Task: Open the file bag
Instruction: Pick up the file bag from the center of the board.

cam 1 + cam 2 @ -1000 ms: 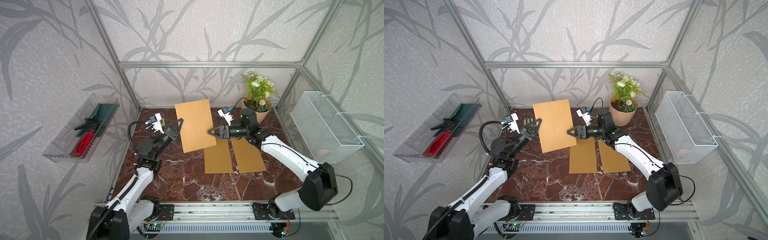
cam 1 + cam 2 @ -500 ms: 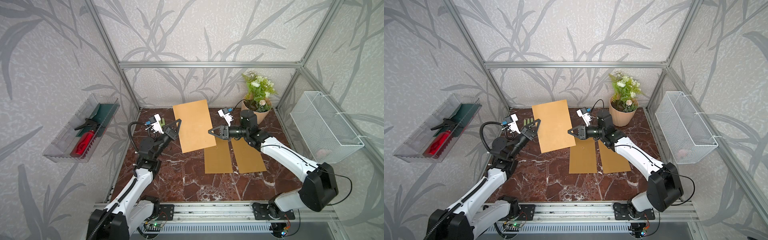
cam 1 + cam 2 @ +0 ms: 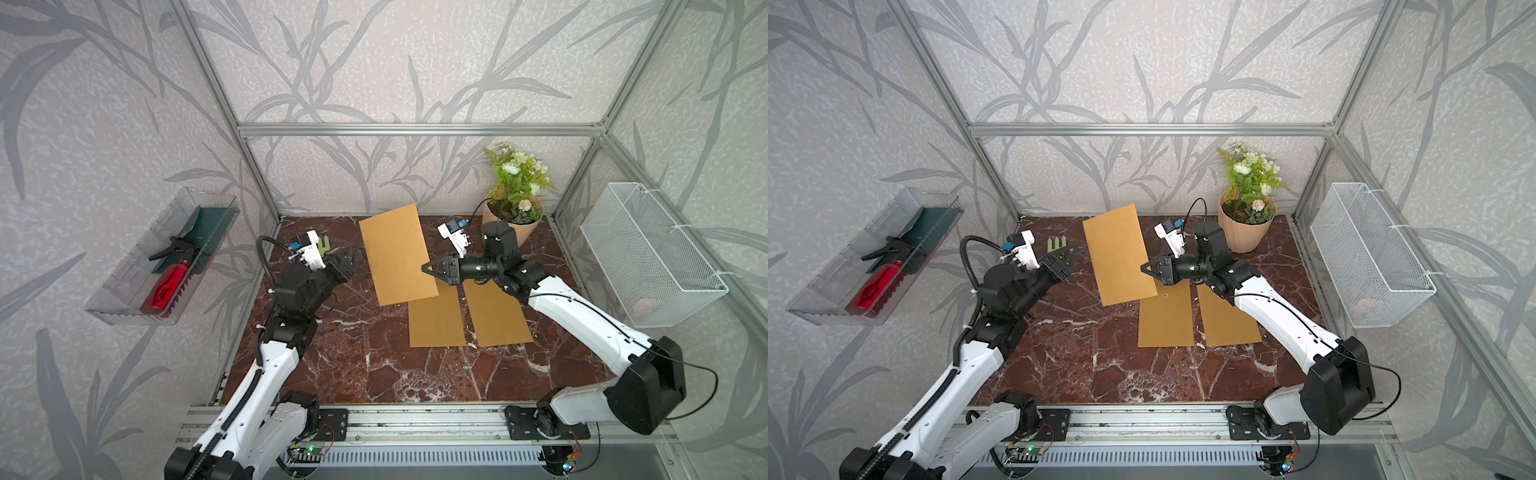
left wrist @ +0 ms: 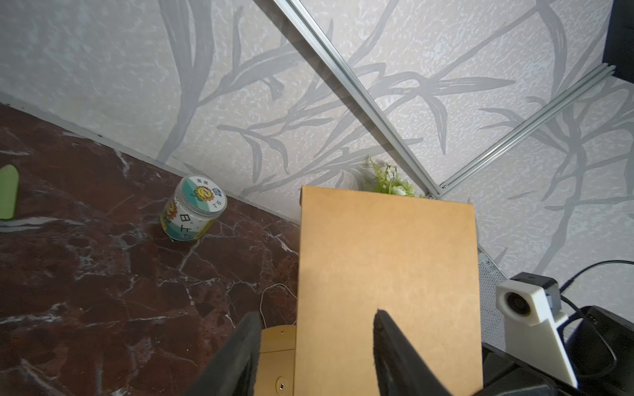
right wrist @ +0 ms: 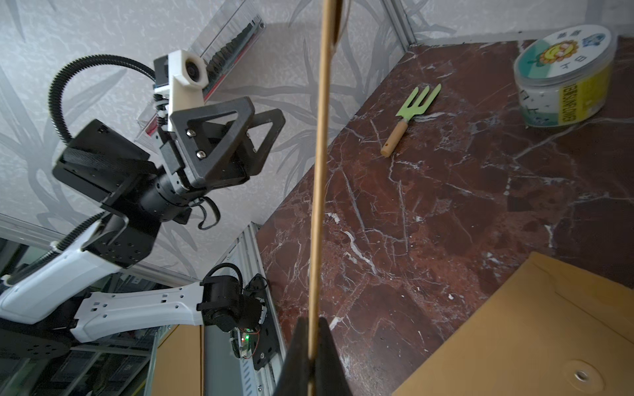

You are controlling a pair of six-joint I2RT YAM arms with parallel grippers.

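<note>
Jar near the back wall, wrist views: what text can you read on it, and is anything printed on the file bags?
"SUNFLOWER": yellow side label of the jar; the characters before it are too blurred.
Jar lid: large characters beside a sunflower drawing, not readable.
Held file bag and the file bag lying on the table: no print visible.

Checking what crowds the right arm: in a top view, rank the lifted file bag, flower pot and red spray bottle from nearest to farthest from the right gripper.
1. lifted file bag: pinched by its edge in the right gripper.
2. flower pot: back right corner.
3. red spray bottle: in the clear tray at the far left.
</note>
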